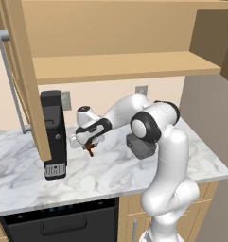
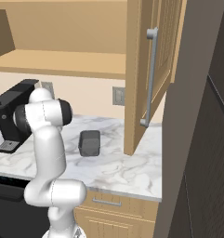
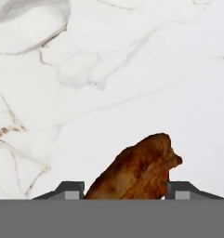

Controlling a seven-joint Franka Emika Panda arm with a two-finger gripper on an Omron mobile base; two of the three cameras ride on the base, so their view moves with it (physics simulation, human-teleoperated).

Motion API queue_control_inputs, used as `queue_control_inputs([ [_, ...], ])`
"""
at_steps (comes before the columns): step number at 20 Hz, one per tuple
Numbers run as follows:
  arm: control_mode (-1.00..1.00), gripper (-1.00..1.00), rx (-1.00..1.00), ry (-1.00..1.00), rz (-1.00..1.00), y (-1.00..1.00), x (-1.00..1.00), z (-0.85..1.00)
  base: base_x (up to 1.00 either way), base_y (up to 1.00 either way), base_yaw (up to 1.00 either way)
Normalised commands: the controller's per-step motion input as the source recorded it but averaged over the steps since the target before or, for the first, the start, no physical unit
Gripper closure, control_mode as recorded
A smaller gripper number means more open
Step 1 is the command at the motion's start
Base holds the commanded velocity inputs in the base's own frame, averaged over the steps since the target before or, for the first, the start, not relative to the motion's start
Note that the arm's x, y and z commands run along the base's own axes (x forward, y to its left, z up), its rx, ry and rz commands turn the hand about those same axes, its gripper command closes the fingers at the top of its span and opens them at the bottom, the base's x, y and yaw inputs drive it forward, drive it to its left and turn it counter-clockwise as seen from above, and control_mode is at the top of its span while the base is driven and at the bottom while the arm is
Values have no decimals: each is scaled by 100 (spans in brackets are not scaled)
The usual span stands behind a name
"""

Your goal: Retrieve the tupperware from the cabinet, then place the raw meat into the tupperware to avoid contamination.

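Item: raw meat [image 3: 136, 169], reddish-brown drumstick, sitting between the fingertips of the pincer [image 3: 124, 189], long axis slanting up and away from them. Jaws are standing partly open, flanking it; firm hold cannot be told. Tupperware [image 1: 142, 145] is waiting on the marble counter [image 1: 191, 151], to the right of the pincer near the arm's elbow.

No text, labels, brands or numbers can be read anywhere.

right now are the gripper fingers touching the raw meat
Yes. In the hand view the raw meat sits between the two fingertips, its edges meeting them at the frame's bottom.
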Motion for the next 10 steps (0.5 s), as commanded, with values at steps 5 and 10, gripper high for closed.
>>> queue_control_inputs([
  [5,-100,100,-7,-9,-8,-18,-9,30,0,0,0],
  [10,-100,100,-8,-5,-6,-24,-18,35,0,0,0],
])
